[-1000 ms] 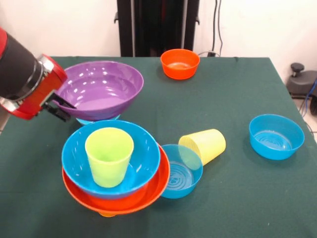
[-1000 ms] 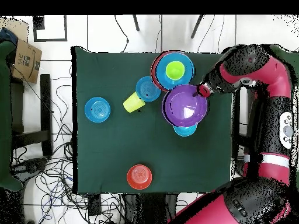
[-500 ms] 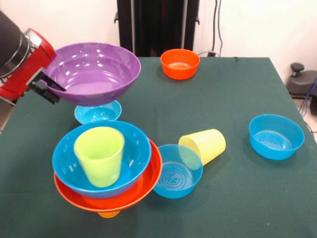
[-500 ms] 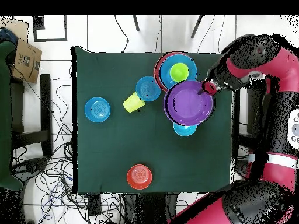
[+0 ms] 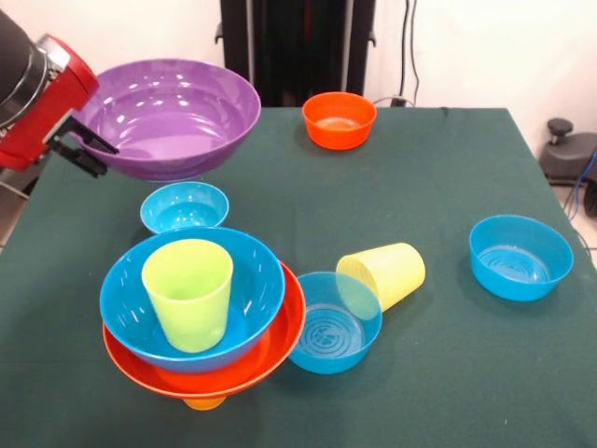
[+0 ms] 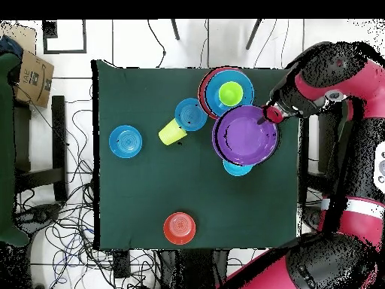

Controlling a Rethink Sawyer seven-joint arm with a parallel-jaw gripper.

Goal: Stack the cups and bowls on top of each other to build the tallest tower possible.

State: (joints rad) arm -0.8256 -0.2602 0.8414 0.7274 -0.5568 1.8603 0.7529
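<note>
Standing nearest on the counter (image 5: pixel 448 168): tower (image 5: pixel 201 322) of large blue bowl in orange bowl, lime green cup (image 5: pixel 189 292) sitting inside. Lying beside: medium blue bowl (image 5: pixel 332 322), tipped yellow cup (image 5: pixel 384 273). Behind: small blue bowl (image 5: pixel 184 206). Hanging above: purple bowl (image 5: pixel 166 117), rim clamped in the hand (image 5: pixel 82 147).

Large glossy purple plastic bowl (image 5: pixel 166 117) held aloft by its rim, tilted, above small blue bowl (image 5: pixel 184 206). Lime green tapered cup (image 5: pixel 187 292) upright in big blue bowl (image 5: pixel 250 280), nested in wide orange bowl (image 5: pixel 284 336) atop an orange cup (image 5: pixel 203 403). Ribbed pale yellow cup (image 5: pixel 384 273) lies sideways touching a medium blue bowl (image 5: pixel 331 324); another blue bowl (image 5: pixel 520 256) and small orange bowl (image 5: pixel 339 119) stand apart.
</note>
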